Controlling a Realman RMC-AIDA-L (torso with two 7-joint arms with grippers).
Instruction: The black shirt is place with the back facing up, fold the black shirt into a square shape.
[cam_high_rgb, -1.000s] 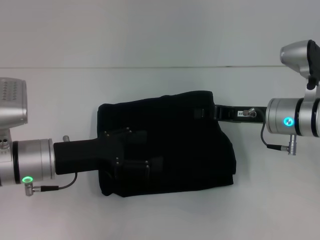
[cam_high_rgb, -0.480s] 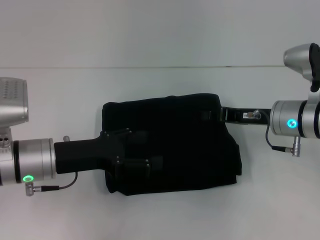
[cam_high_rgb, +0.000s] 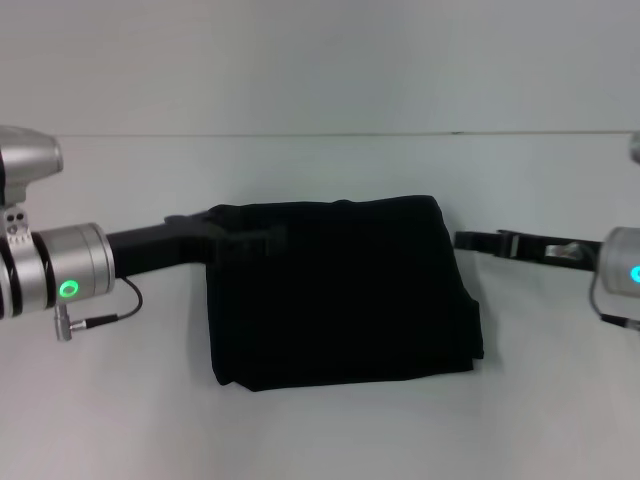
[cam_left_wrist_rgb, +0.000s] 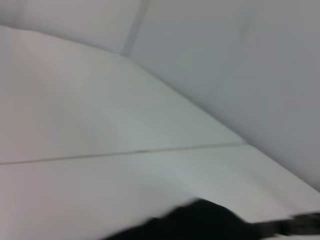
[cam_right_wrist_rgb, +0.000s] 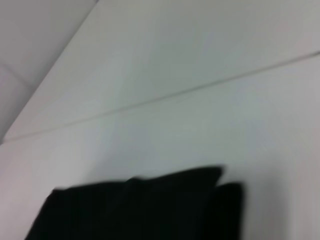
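The black shirt (cam_high_rgb: 345, 295) lies folded into a compact, roughly square block in the middle of the white table, plain black side up. My left gripper (cam_high_rgb: 262, 238) reaches in from the left and sits over the shirt's far left corner, black against black. Off the shirt's far right corner, my right gripper (cam_high_rgb: 464, 240) hovers a short way clear of the cloth, holding nothing. In the left wrist view a dark edge of the shirt (cam_left_wrist_rgb: 200, 222) shows low in the picture. The right wrist view shows a folded corner of the shirt (cam_right_wrist_rgb: 145, 207).
The white table (cam_high_rgb: 320, 440) stretches all around the shirt, with a seam line (cam_high_rgb: 300, 135) running across at the back. Nothing else lies on it.
My left gripper moved from the shirt's left middle to its far left corner. The right gripper drew back to the right, off the cloth. The shirt shifted slightly right.
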